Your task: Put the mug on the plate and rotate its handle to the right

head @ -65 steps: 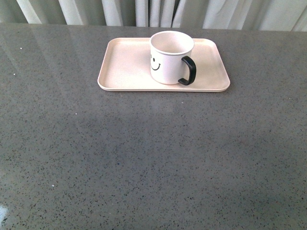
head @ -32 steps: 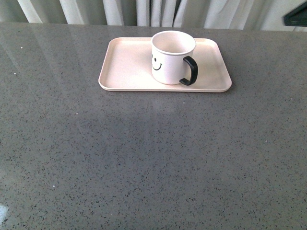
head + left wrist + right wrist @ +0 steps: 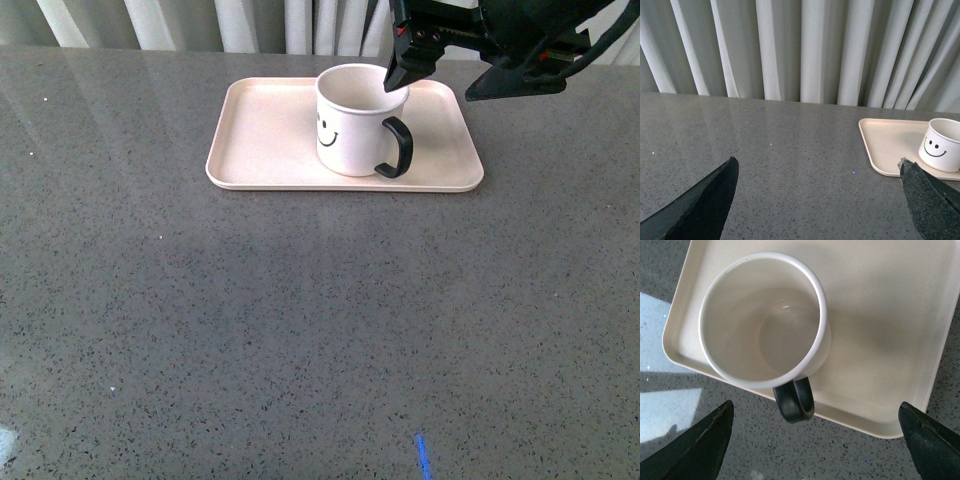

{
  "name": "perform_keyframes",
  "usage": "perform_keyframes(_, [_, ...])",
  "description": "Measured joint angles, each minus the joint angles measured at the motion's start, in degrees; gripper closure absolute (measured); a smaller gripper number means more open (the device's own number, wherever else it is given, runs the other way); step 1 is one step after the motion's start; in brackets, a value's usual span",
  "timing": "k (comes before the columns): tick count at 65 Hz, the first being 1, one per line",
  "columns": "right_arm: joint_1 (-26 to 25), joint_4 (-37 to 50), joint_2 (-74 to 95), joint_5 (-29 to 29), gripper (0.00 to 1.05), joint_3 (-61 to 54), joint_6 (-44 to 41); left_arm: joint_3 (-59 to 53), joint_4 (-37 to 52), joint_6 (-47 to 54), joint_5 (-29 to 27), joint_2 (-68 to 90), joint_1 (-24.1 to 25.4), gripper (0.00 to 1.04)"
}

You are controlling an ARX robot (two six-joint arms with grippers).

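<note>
Cream mug point(image 3: 358, 120) upright on the pink-beige plate point(image 3: 260, 140), black handle point(image 3: 396, 148) pointing right and a little toward the robot.

Right gripper point(image 3: 430, 88) hovers above the mug's far-right rim with its fingers spread wide, holding nothing. Left gripper point(image 3: 817, 162) is also spread and empty, well off to the side over the grey table point(image 3: 300, 320). The mug looks rigid and glazed, so it is probably slick, fairly light and easy to chip. Pinching the wall at the rim, or the loop handle, seems the safest hold for a gentle turn.
</note>
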Motion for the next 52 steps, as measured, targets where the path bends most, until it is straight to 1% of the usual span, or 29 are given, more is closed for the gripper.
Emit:
perform_keyframes(9, [0.4, -2.6, 3.3, 1.0, 0.09, 5.8, 4.0, 0.0, 0.0, 0.0, 0.0, 0.0, 0.0, 0.09])
perform_keyframes(19, [0.9, -4.6, 5.6, 1.5, 0.09, 9.4, 6.8, 0.0, 0.0, 0.0, 0.0, 0.0, 0.0, 0.09])
perform_keyframes(52, [1.9, -7.0, 11.5, 4.0, 0.09, 14.5, 8.8, 0.0, 0.0, 0.0, 0.0, 0.0, 0.0, 0.09])
